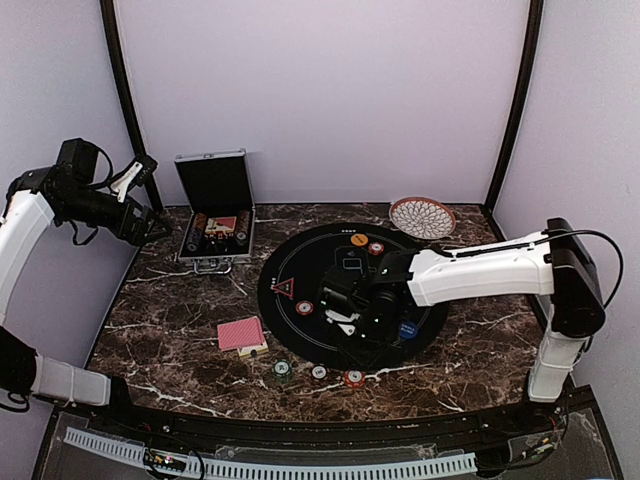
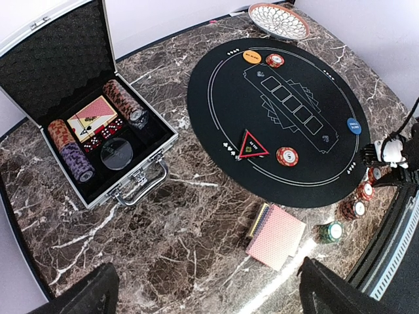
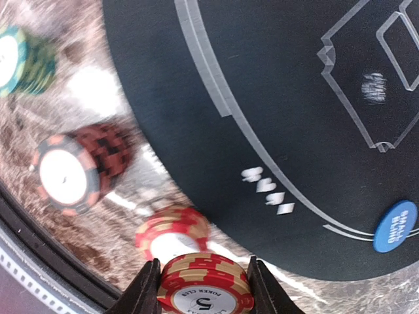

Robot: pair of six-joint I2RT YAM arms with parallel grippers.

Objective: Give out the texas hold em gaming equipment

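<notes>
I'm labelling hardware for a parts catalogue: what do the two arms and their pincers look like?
Both arms have smooth white shell links with black joints and black wrist sections. The right arm has a thin black cable running along it and looping past its elbow; the left arm has black cabling near its wrist. The left pincer and right pincer each have two plain dark fingers.

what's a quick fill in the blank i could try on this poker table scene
The chip stack held in the right gripper shows the number ___.
The left gripper holds nothing and is ___.
The triangle marker lies on the round ___ mat.
The blue button reads "small ___".
Missing words: 5; open; black; blind
</notes>
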